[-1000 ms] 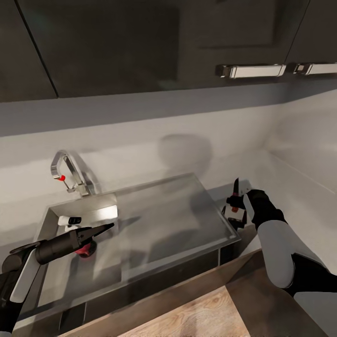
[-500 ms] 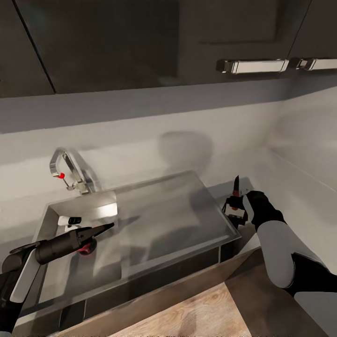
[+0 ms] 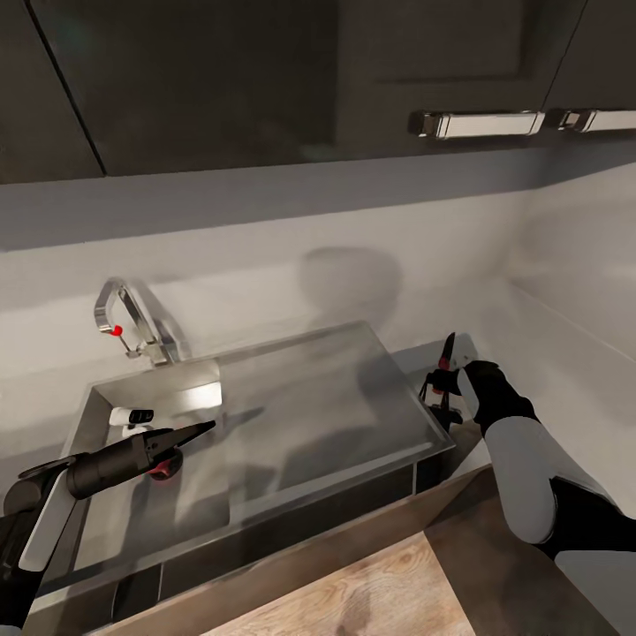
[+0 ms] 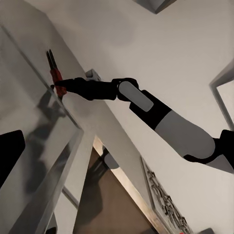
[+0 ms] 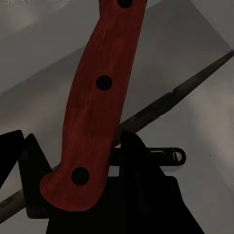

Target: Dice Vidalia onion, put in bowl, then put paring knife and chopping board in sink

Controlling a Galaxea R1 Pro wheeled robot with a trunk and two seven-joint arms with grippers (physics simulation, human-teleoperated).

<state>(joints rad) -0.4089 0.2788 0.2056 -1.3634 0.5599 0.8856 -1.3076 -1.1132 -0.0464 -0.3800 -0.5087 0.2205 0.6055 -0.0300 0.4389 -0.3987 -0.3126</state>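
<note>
The right gripper (image 3: 444, 382) is clamped on the paring knife (image 3: 447, 352) by its reddish-brown handle (image 5: 95, 102), holding it just past the right-hand edge of the sink (image 3: 291, 415), above the strip of countertop (image 3: 415, 360) beside the wall; the knife is not yet in the basin. Its long axis stands nearly upright in the head view, the dark blade pointing up and a little away from the robot, the handle end down between the jaws. The left arm reaches over the left part of the basin, its gripper (image 3: 199, 430) drawn to a point with the fingers together, apparently holding nothing; something small and red (image 3: 161, 473) lies beneath it, too hidden to name. The tap (image 3: 132, 322) with its red knob stands at the back left corner.

Judging by how things lie, the cutting is probably still to come and the work is in an early stage, picking up the knife; later the knife has to be carried left over the rim and let go. No board lies in the visible part of the basin, so that step seems left as well.
</note>
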